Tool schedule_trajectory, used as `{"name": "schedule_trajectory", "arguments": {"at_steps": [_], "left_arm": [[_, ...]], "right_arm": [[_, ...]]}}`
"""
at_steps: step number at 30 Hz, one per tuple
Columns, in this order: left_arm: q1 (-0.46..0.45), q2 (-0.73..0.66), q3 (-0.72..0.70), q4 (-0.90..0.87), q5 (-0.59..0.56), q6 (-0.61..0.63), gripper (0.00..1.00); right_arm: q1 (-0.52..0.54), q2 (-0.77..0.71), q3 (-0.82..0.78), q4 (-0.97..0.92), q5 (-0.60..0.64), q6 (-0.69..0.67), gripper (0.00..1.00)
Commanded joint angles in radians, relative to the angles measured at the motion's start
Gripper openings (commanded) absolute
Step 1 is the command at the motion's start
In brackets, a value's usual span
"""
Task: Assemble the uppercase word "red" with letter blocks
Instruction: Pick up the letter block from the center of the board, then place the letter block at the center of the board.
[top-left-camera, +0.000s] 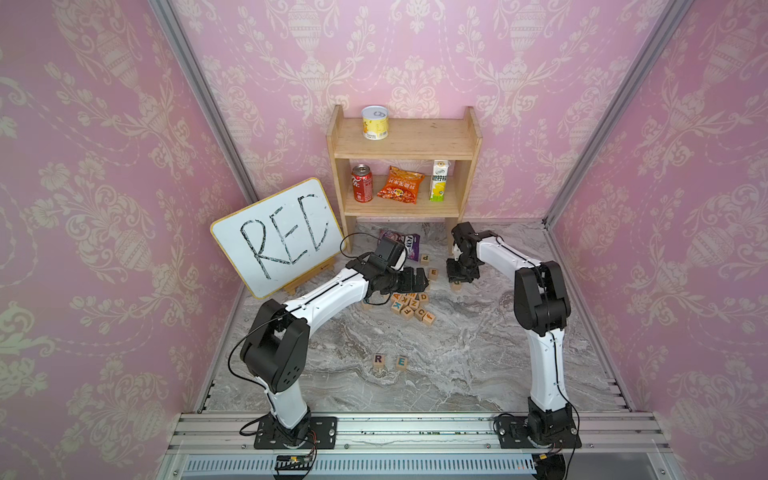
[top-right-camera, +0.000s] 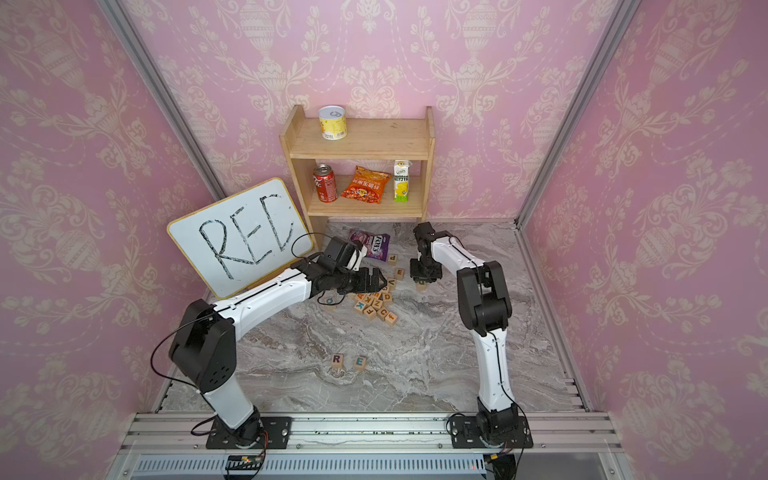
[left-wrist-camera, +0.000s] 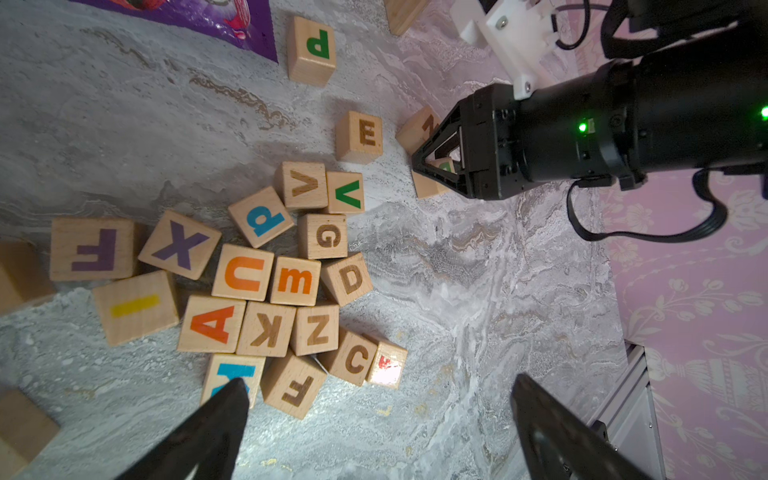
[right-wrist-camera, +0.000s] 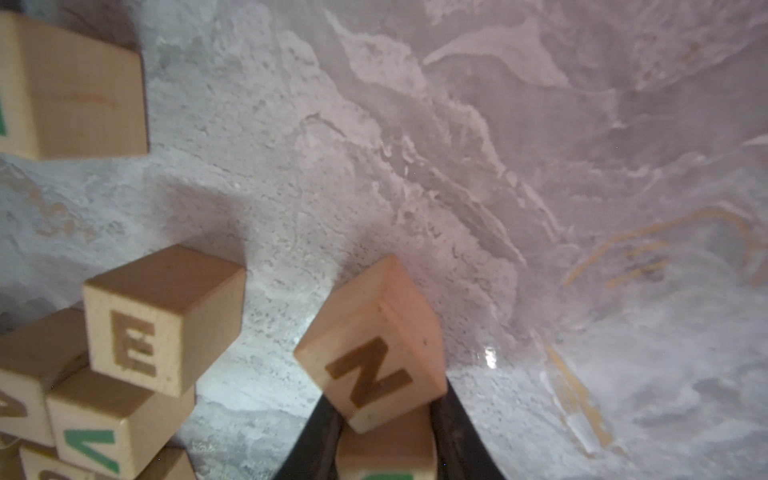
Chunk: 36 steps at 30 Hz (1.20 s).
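Two right fingers are clamped on the green D block, one on each side of it. Only a sliver of its green letter shows in the right wrist view. The block sits low at the table, in its far part, right of the middle and near the right leg of the shelf. It is not lifted. Just ahead of the fingertips lies an N block, turned cornerwise and right against them.

The left fingers stand wide apart with nothing between them, hanging over the pile of loose blocks around the middle of the table.

Well apart from all this, near the front edge and about midway along it, the R block and the teal E block stand side by side. The R is to the left, with a narrow gap between them.

A whiteboard leans at the far left corner, and a purple snack bag lies by the shelf's foot.
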Motion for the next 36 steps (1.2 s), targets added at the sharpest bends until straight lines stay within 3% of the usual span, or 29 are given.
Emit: {"name": "schedule_trajectory", "arguments": {"at_steps": [1,10,36], "left_arm": [[0.009,-0.015,-0.006,0.014,0.026,-0.014,0.99],[0.006,-0.099,-0.094,0.015,0.035,0.001,0.99],[-0.081,-0.397,-0.364,-0.013,-0.003,-0.020,0.99]], "right_arm": [[-0.002,-0.039,-0.042,-0.027,-0.009,0.020,0.20],[0.017,-0.141,-0.156,-0.018,0.013,0.090,0.18],[0.222,-0.452,-0.473,0.002,0.077,0.177,0.17]]}}
